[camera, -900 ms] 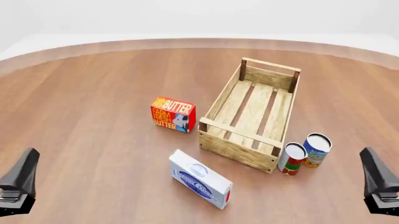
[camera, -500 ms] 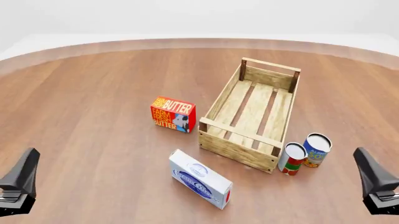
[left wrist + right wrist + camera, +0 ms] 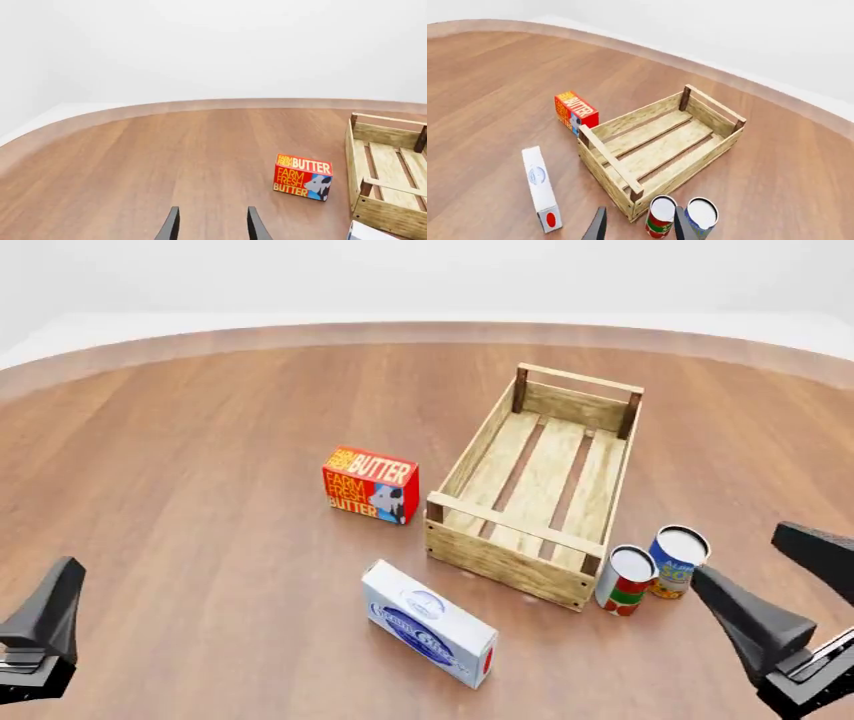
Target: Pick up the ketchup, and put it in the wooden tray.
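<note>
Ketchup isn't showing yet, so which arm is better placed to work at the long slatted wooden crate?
Right, probably. The right gripper is open close to the near end of the light-wood slatted crate, beside the red-and-green can; the left gripper sits far off left.

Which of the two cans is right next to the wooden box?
The red-and-green can. It stands beside the wooden crate's near corner, while the blue can stands on its far side, farther from the crate.

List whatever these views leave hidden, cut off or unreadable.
- ketchup: no bottle shows in any view.
- wooden tray: left wrist view, its far side is cut by the frame edge.
- white box: left wrist view, only a corner shows at the frame edge.
- blue can: front view, label print is too small to read.
</note>
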